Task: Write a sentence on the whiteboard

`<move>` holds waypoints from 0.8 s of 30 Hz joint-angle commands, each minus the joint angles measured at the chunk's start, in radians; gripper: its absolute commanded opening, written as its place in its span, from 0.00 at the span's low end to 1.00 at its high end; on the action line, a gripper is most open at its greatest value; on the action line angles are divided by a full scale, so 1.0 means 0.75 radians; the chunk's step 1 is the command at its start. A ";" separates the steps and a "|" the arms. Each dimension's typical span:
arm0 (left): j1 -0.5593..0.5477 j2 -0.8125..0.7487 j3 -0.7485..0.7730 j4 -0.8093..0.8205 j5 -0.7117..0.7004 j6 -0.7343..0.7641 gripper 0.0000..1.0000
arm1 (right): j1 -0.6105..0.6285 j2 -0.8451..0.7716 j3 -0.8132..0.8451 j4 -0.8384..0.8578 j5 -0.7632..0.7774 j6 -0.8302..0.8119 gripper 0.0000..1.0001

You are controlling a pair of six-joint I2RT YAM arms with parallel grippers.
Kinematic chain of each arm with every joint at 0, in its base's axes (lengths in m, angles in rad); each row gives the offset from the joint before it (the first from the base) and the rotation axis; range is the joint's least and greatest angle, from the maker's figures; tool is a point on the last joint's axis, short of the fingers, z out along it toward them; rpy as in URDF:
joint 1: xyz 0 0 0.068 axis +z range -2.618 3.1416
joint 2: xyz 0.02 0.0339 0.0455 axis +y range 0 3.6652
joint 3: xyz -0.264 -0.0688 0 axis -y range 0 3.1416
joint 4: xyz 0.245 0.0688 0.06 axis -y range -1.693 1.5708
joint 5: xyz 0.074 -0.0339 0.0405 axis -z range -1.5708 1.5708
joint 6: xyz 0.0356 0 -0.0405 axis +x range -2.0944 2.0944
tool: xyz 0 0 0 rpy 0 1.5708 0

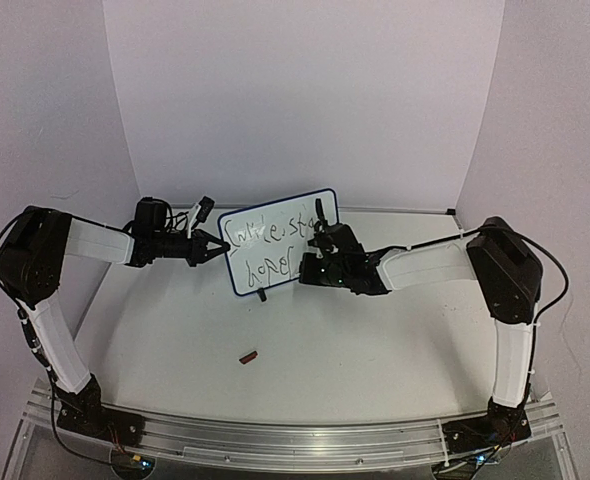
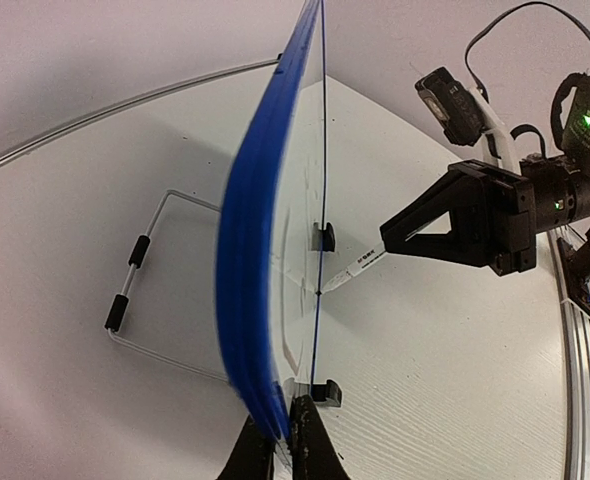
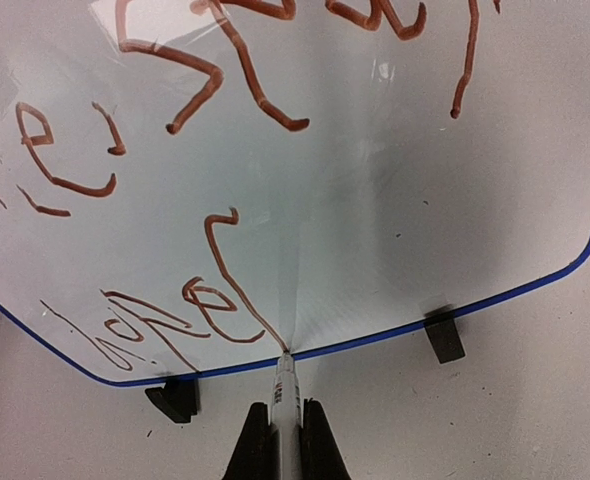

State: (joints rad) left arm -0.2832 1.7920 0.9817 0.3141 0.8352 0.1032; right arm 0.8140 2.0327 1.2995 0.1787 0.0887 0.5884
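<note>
The whiteboard (image 1: 275, 200) stands upright at mid-table on black feet (image 3: 443, 335). The sentence (image 1: 265, 232) covers it in two lines of scrawled letters, reddish-brown strokes (image 3: 215, 90) in the right wrist view. My left gripper (image 1: 220, 248) is shut on the board's left edge, and the left wrist view shows the blue frame (image 2: 260, 250) edge-on between its jaws (image 2: 280, 425). My right gripper (image 3: 286, 440) is shut on a white marker (image 3: 286, 385). Its tip touches the board (image 3: 425, 220) just above the bottom frame, at the end of the lower line's last stroke.
A small dark red cap (image 1: 247, 355) lies on the table in front of the board. A wire stand (image 2: 135, 290) sticks out behind the board. White backdrop walls close off the back and sides. A metal rail (image 1: 295, 440) runs along the near edge.
</note>
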 commanded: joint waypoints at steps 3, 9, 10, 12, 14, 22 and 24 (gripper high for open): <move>0.000 -0.002 -0.015 -0.071 -0.132 0.088 0.00 | 0.004 -0.041 -0.009 0.082 -0.001 0.024 0.00; 0.000 -0.001 -0.014 -0.071 -0.130 0.088 0.00 | 0.003 -0.140 -0.055 0.144 -0.024 0.044 0.00; 0.000 -0.001 -0.014 -0.071 -0.130 0.088 0.00 | 0.003 -0.149 -0.057 0.147 -0.026 0.045 0.00; 0.001 -0.003 -0.014 -0.071 -0.130 0.087 0.00 | 0.003 -0.158 -0.060 0.156 -0.028 0.044 0.00; 0.000 -0.004 -0.014 -0.071 -0.130 0.089 0.00 | 0.004 -0.158 -0.059 0.160 -0.024 0.039 0.00; 0.001 -0.003 -0.015 -0.071 -0.130 0.088 0.00 | 0.005 -0.119 -0.029 0.160 -0.031 0.031 0.00; 0.000 -0.002 -0.015 -0.071 -0.130 0.088 0.00 | 0.004 -0.113 -0.029 0.158 -0.028 0.032 0.00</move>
State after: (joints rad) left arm -0.2832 1.7920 0.9817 0.3138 0.8349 0.1040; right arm 0.8139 1.9545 1.2575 0.2763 0.0650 0.6102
